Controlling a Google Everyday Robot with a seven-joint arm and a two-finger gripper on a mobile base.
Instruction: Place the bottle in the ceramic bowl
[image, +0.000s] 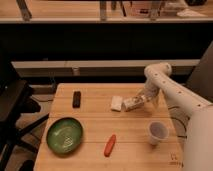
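**Camera view.** Step in hand: the approach to the grasp. The gripper (138, 101) sits low over the tabletop (95, 117), right of centre and toward the far edge, at the end of a white arm (159, 75) that reaches in from the right edge. Its jaws stand wide and nothing is clamped. The bottle (128, 104) is right at the gripper's tip, on the wood, with the white block (117, 103) just beside it on the left. It cannot be told whether the fingers straddle the bottle or sit alongside it.

The ceramic bowl (64, 135) rests well apart, by the near left corner, and is empty.

Next move, as judged: close on the bottle's body, lift clear of the block, and carry it diagonally across to the bowl.

Materials and shapes:
- The bottle is small, pale and smooth, probably light and apt to slip or roll.
- The bowl is wide, shallow and glossy green with a darker rim.
- The block is flat and rectangular.
- The cup (158, 132) is translucent and tapered, near the right edge.
- An orange elongated item (110, 144) lies by the near edge.
- A black bar-shaped object (76, 98) lies left of centre.
- The tabletop is pale matt wood.
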